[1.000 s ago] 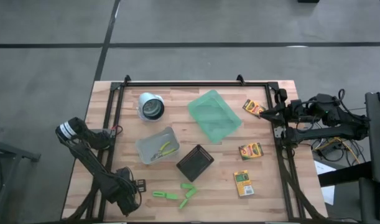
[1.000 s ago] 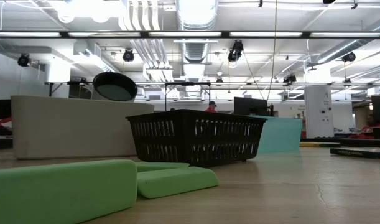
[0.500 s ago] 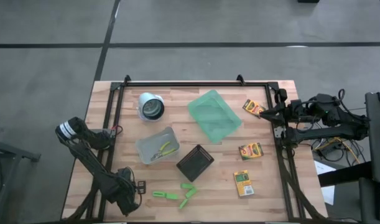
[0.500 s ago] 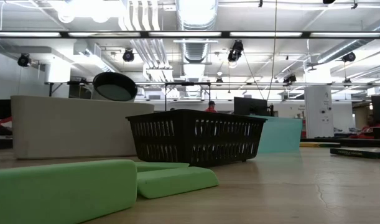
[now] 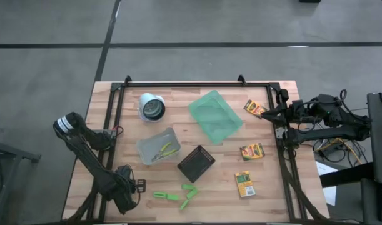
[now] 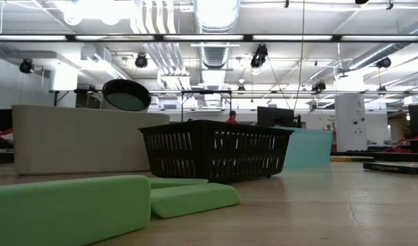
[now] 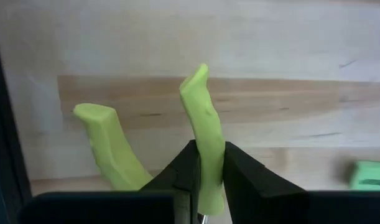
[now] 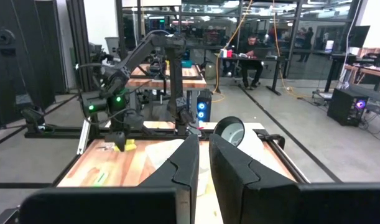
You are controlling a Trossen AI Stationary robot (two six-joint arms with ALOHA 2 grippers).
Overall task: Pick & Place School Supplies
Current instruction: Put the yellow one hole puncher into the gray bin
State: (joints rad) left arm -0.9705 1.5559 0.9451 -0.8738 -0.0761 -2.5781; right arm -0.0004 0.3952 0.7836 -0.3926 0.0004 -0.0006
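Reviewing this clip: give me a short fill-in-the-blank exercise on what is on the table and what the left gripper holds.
1. The left gripper is shut on a bright ____ pliers handle.
2. The yellow-green-handled pliers lie inside the ____ plastic bin.
3. ____ yellow-and-green crayon boxes lie on the wooden table.

Missing words: green; clear; Three

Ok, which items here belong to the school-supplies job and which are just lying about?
Job: three crayon boxes; green-handled pliers; pliers in the clear bin; left hand by the pliers.
Lying about: white cup; green tray; black box; right hand at the table's right edge.
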